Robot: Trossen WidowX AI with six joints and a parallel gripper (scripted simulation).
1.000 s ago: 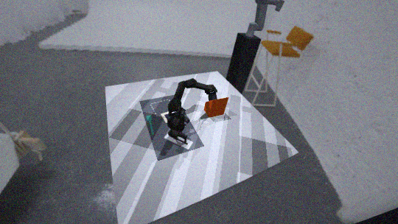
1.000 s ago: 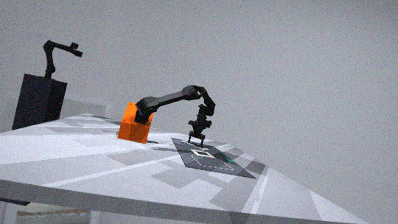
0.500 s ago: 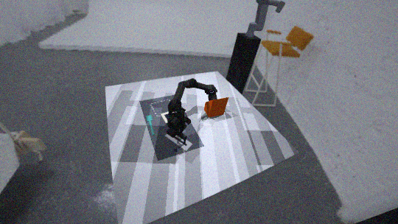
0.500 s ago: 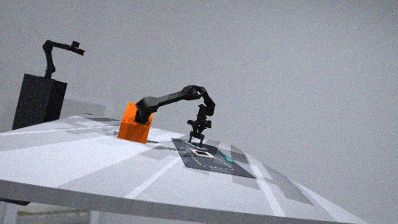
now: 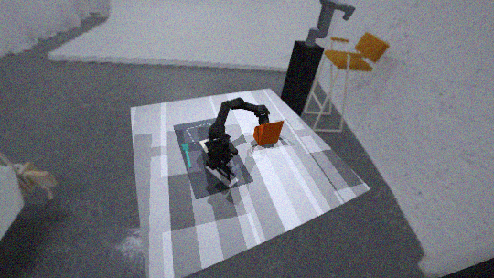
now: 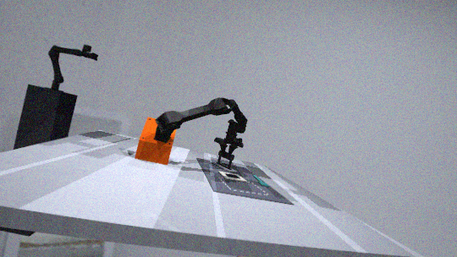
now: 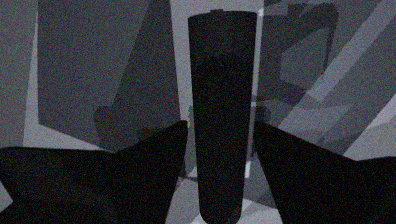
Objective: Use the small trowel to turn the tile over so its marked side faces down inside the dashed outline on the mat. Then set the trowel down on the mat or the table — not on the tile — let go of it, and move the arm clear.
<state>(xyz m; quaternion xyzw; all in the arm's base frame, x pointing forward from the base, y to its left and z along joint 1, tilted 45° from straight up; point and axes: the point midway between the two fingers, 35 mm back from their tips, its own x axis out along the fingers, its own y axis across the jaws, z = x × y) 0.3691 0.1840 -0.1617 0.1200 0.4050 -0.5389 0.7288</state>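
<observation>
My gripper (image 5: 227, 176) (image 6: 224, 164) (image 7: 220, 127) is open low over the mat (image 5: 199, 189) (image 6: 277, 199). Its fingertips stand on either side of a thick dark handle (image 7: 222, 70), apparently the trowel's, with a thin gap at each side. A pale strip (image 5: 214, 174) (image 7: 183, 60) shows beneath the handle; the blade cannot be made out. A flat square with a pale border (image 6: 240, 179) and dark middle, apparently the tile, lies on the mat by the dashed outline (image 5: 187, 134) (image 6: 243, 193); the arm mostly hides it in the top view. Whether its marked side is up cannot be told.
A small teal tool (image 5: 187, 156) (image 6: 260, 181) lies near the mat's edge. The orange arm mount (image 5: 269, 133) (image 6: 154, 148) stands on the table beyond the mat. A black pedestal (image 5: 302, 73) (image 6: 44, 114) with another arm stands past the table.
</observation>
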